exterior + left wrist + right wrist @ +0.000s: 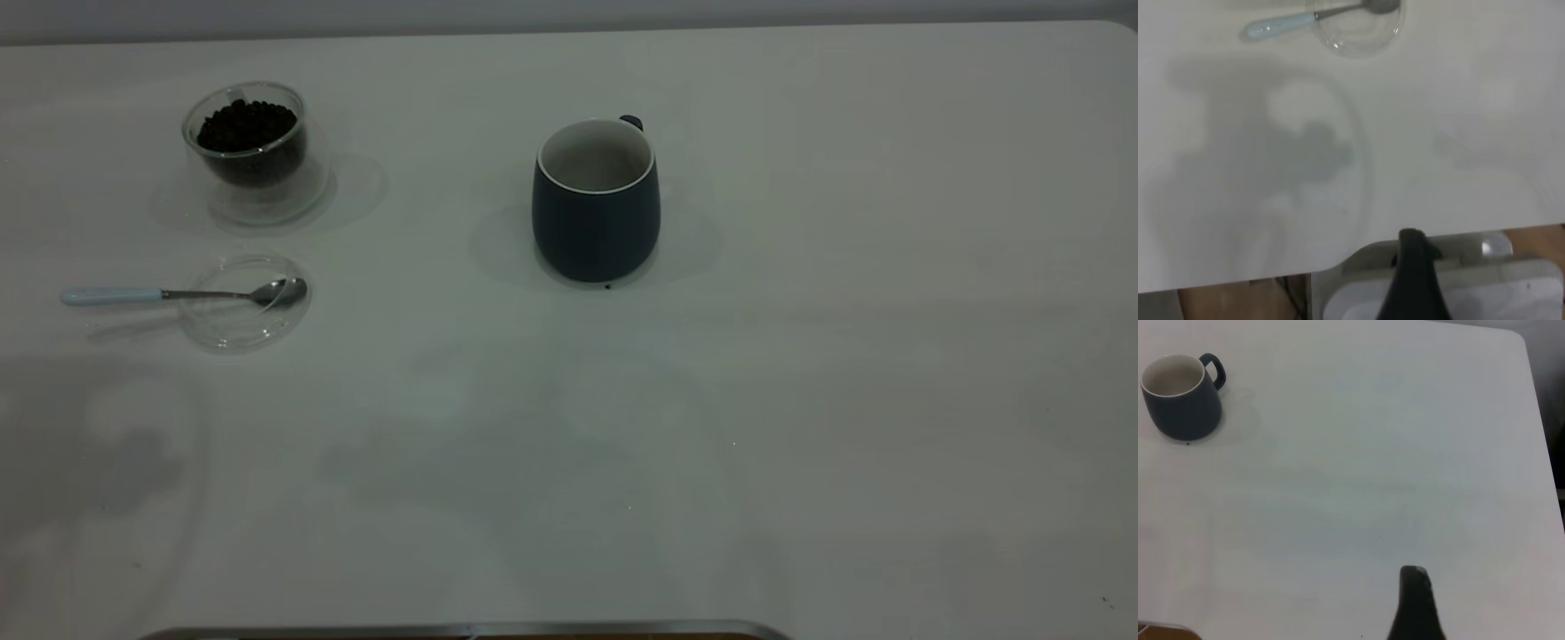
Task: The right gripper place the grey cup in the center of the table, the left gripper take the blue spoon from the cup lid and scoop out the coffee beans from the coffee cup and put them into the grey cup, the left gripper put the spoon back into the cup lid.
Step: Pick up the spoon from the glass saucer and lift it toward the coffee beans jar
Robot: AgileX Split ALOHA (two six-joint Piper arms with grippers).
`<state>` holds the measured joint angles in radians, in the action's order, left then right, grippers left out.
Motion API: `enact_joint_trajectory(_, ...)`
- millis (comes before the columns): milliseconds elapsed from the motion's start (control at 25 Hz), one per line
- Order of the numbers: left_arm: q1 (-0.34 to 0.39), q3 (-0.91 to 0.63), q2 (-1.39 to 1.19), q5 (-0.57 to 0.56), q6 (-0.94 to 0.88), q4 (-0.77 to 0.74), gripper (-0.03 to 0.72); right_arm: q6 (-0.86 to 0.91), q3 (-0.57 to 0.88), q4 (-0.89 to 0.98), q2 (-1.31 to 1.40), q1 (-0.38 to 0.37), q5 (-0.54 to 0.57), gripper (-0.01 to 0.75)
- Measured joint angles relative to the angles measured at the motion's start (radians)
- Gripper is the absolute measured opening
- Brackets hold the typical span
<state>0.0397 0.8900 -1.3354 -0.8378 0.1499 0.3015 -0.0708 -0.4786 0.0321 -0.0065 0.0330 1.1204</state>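
Matte off-white table, smooth, rounded corner. Grey cup: rounded slate-blue ceramic mug, pale rim, off-white inside w/ no contents visible, loop handle at back; stands upright near table centre. Coffee cup: small clear double-walled glass, wide base, far left, holding heap of dark coffee beans. Just in front of it, cup lid, flat clear glass disc w/ raised rim; blue spoon lies across it, shiny metal bowl inside lid, pale blue handle sticking out over table. Left gripper and right gripper: only one black tapering finger shows in each wrist view, above table edge area, touching nothing; spread or closed, can't tell.
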Motion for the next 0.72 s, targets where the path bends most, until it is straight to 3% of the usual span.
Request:
enact_joint_trajectory(320,0.027,0.134,-0.215,-0.037,0.107,0.068,0.649,0.0,0.0,0.0,0.0,0.0,0.001,0.592)
enact_joint_trajectory(720,0.264,0.167,-0.413,-0.097,0.533,0.381,0.649,0.0,0.0,0.0,0.0,0.0,0.001,0.592)
